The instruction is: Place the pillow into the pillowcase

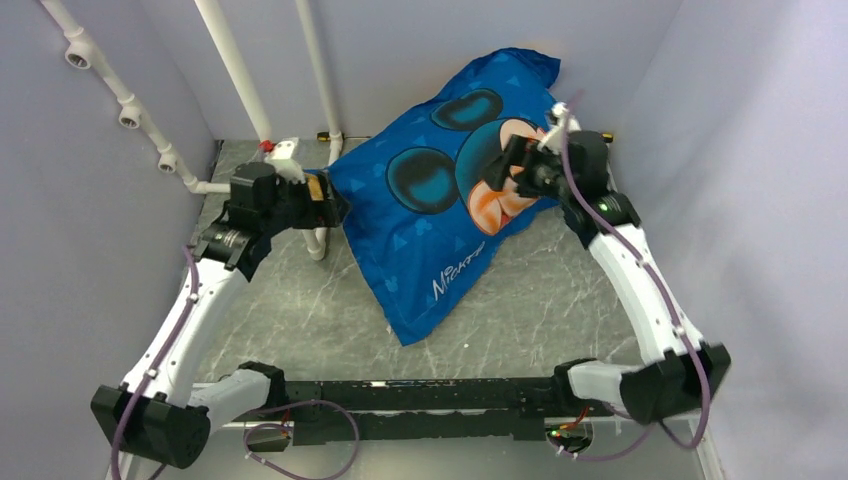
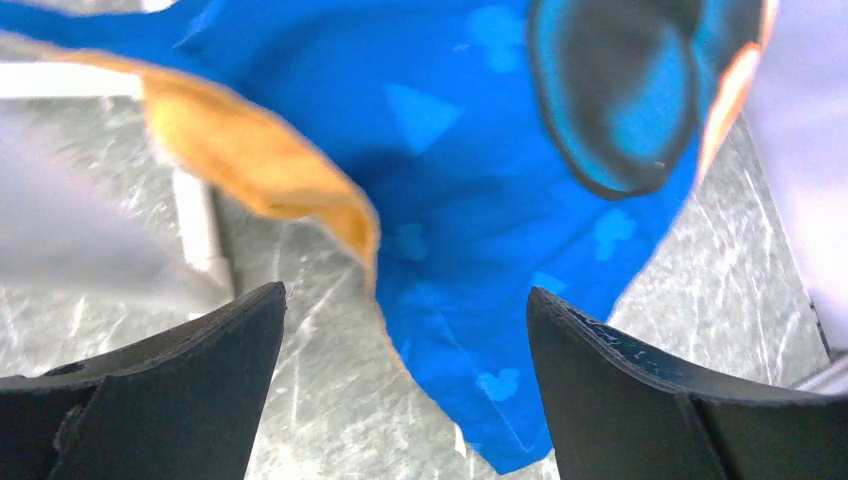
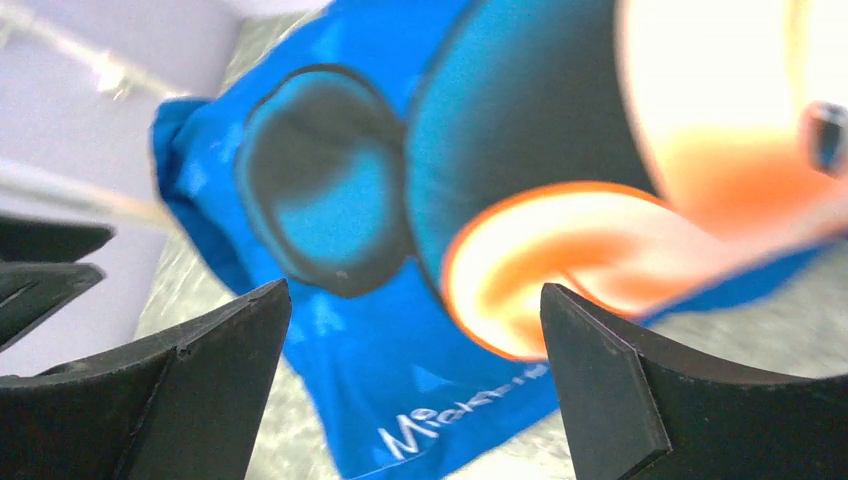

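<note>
The blue pillowcase with the big Mickey Mouse face looks plump and leans from the table up against the back wall. The pillow is hidden; no white stuffing shows in any view. My left gripper is open at the case's left edge, where the yellow-orange side folds out; nothing lies between its fingers. My right gripper hovers open over Mickey's face on the case's right part. In the right wrist view the blue fabric with white lettering lies beyond the open gripper.
White pipes run along the left and back walls, and the lower end of a long white pipe shows just under the left gripper. A small white fitting sits at the back left. Grey marbled table and close purple walls surround the case.
</note>
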`<move>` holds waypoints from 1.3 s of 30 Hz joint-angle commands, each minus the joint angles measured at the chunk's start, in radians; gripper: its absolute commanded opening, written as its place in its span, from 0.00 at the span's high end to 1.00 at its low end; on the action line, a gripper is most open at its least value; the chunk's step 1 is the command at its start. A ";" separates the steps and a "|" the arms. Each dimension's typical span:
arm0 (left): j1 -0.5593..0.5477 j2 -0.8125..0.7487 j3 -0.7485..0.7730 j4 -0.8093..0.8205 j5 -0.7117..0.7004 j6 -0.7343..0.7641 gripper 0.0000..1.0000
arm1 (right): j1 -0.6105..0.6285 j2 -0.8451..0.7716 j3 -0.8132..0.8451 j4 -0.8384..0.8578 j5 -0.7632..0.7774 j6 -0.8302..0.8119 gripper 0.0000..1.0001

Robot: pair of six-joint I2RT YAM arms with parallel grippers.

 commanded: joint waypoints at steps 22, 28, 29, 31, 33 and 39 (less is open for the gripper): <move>0.366 -0.491 -0.698 0.450 -0.256 0.117 0.05 | -0.240 -0.423 -0.985 0.576 0.881 -0.061 0.00; 0.368 -0.250 -0.779 0.745 -0.238 0.172 0.01 | -0.241 -0.416 -1.209 0.958 0.888 -0.158 0.00; 0.368 -0.202 -0.784 0.787 -0.228 0.188 0.01 | -0.241 -0.415 -1.223 0.998 0.888 -0.173 0.00; 0.368 -0.094 -0.791 0.877 -0.241 0.226 0.01 | -0.241 -0.403 -1.232 1.048 0.873 -0.200 0.00; 0.368 0.021 -0.832 1.037 -0.269 0.237 0.01 | -0.241 -0.380 -1.251 1.141 0.840 -0.236 0.00; 0.365 0.379 -0.878 1.501 -0.196 0.321 0.01 | -0.241 -0.217 -1.250 1.385 0.790 -0.327 0.00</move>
